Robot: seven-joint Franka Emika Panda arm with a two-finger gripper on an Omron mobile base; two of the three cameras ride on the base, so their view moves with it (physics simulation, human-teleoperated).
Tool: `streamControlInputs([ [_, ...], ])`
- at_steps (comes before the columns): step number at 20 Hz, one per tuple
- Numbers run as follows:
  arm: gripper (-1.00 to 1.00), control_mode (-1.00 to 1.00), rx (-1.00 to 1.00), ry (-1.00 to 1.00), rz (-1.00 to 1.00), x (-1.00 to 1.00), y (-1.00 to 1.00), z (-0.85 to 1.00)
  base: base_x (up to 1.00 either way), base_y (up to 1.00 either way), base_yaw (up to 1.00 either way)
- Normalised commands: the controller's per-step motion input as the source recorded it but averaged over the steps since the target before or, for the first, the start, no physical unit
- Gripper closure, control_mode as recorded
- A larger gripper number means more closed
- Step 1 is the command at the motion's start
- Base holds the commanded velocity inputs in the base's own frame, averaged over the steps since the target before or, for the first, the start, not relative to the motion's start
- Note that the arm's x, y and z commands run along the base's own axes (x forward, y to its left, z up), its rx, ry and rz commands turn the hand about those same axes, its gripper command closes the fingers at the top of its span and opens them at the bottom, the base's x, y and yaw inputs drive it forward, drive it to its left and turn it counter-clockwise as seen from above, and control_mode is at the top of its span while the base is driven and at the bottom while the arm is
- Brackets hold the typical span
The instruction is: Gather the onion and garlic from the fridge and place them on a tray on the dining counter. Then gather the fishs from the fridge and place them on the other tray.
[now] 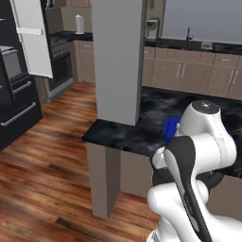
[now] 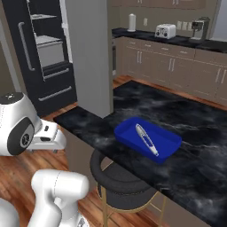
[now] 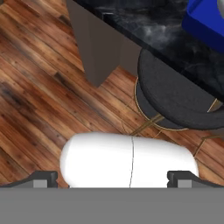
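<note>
- The gripper (image 3: 112,178) hangs over the wooden floor (image 3: 39,83), its two dark fingertips (image 3: 41,178) far apart at the bottom corners of the hand view, jaws wide open with nothing between them.
- From the gripper, a round black stool (image 3: 175,98) on thin gold legs sits at about 1 o'clock, tucked under the edge of the dining counter (image 3: 144,26).
- The blue tray (image 3: 208,24) shows at 2 o'clock in the hand view, well apart from the fingers, up on the counter top.
- In the right base view the fish (image 2: 146,138) lies slantwise inside the blue tray (image 2: 170,148), near the counter's front edge just above the stool (image 2: 117,177).
- The grey pillar (image 2: 88,53) rises at the counter's 10 o'clock corner; open floor spreads to its left.
- The fridge (image 2: 42,53) stands at 11 o'clock, door open, well apart from the counter, with bare boards between.
</note>
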Motion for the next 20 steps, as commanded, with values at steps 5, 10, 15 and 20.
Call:
streamControlInputs([
  [5,-1.0,1.0,0.0,0.0,0.0,0.0,0.0,0.0,0.49,0.42,0.38],
  [10,-1.0,1.0,0.0,0.0,0.0,0.0,0.0,0.0,0.84,0.39,0.31],
  [15,-1.0,1.0,0.0,0.0,0.0,0.0,0.0,0.0,0.53,0.61,0.19],
  [20,-1.0,1.0,0.0,0.0,0.0,0.0,0.0,0.0,-0.29,0.85,0.08],
])
